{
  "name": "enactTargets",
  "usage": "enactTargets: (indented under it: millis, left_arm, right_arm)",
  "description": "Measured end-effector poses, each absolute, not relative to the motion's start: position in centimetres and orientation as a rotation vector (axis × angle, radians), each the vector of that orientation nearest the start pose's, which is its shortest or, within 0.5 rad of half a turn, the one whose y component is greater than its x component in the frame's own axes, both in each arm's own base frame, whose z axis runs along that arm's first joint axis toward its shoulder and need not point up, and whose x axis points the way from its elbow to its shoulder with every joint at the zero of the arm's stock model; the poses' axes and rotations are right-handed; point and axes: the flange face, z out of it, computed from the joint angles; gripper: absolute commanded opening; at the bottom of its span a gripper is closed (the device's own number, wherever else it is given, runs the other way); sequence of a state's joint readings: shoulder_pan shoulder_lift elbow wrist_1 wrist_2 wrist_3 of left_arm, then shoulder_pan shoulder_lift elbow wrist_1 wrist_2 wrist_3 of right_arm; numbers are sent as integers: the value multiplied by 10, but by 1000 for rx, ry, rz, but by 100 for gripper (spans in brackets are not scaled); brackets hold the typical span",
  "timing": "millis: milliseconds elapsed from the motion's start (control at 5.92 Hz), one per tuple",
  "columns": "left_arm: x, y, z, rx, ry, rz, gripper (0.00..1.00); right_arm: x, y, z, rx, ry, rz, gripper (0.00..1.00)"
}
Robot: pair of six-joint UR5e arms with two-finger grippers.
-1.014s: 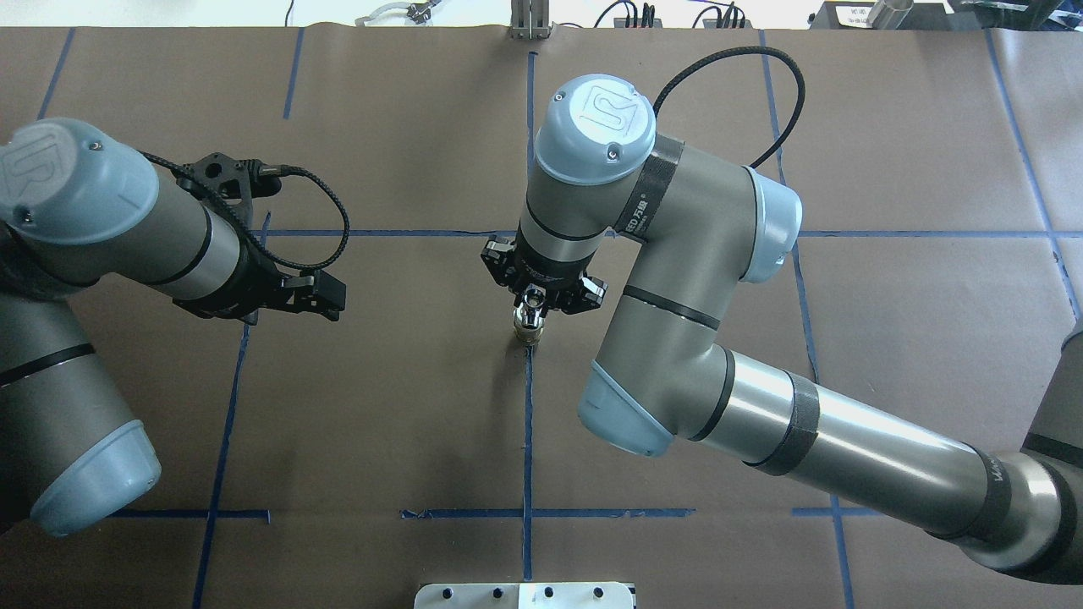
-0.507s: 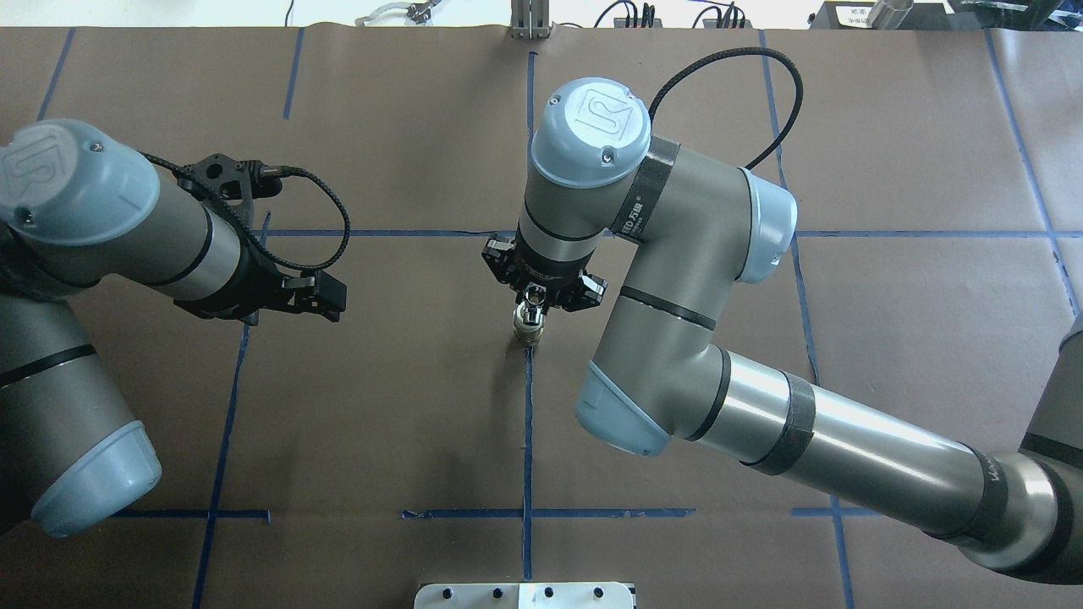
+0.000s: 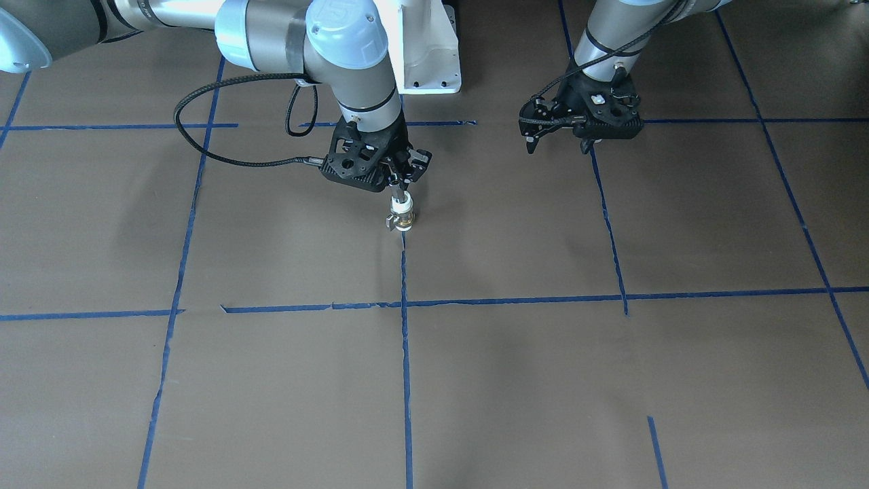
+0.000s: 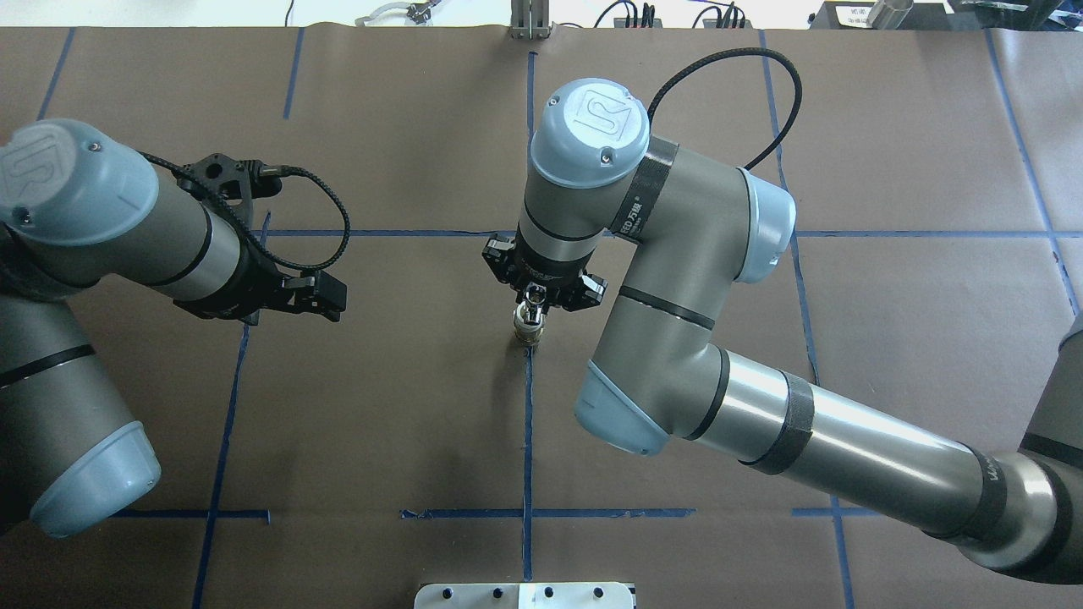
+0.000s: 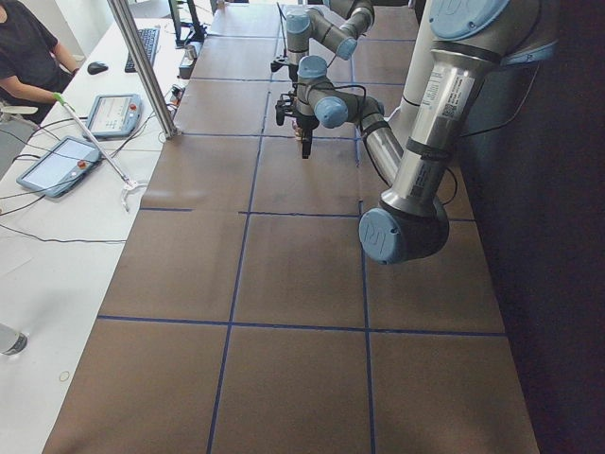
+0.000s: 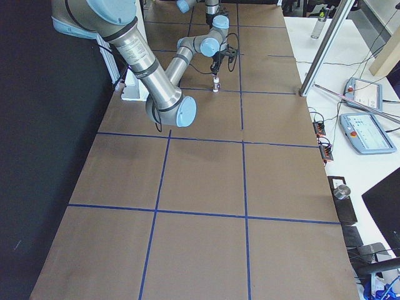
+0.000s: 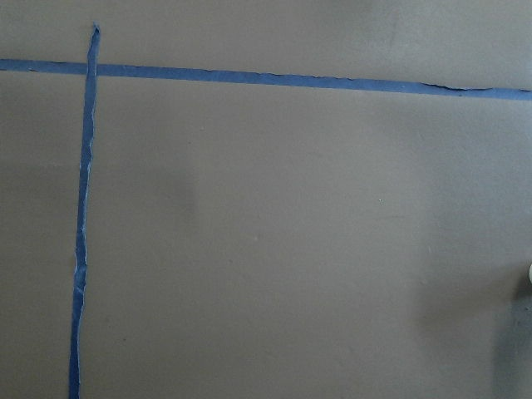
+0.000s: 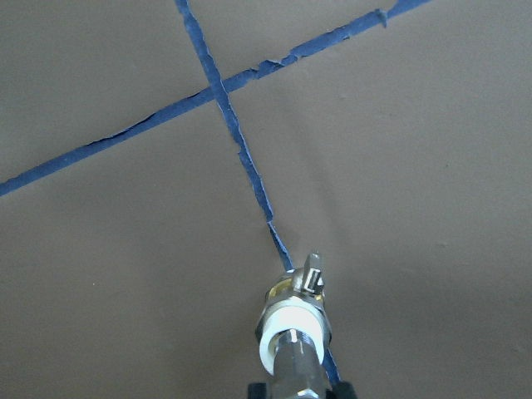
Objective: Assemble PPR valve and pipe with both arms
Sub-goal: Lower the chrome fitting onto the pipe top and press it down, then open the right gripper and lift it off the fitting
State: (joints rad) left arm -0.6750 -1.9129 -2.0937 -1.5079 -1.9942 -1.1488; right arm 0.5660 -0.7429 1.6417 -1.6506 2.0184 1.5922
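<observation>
Here, PPR valve [image 8: 291,320], white collar, brass middle, silver pipe [image 8: 297,370] atop

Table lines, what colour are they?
The tape lines are blue; the overhead exterior view shows them best.

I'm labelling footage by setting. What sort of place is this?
Probably a robotics lab or test cell: a paper-covered table marked with a blue tape grid, a teach pendant on a side bench, and a seated operator beside it.
</observation>
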Motion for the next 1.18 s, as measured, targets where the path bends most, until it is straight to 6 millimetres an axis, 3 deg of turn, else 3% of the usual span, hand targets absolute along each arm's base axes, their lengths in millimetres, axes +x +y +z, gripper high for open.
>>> enactTargets:
  millis: [507,676,845,1183]
  left_arm:
    - [357,-404,256,71,882,-66,100]
    - [357,-404,255,71,882,-66,100]
    - [357,-404,255,71,883,-67,100]
    - [355,-404,254,72,885,-68,100]
  right_arm:
    - [-537,-445,131,-192,-892,360,10]
    - [-538,-445,131,-192,-891,360,46]
    - [-538,-445,132,-193,-889,361,75]
    - [-541,-447,136,-196,-881,364,77]
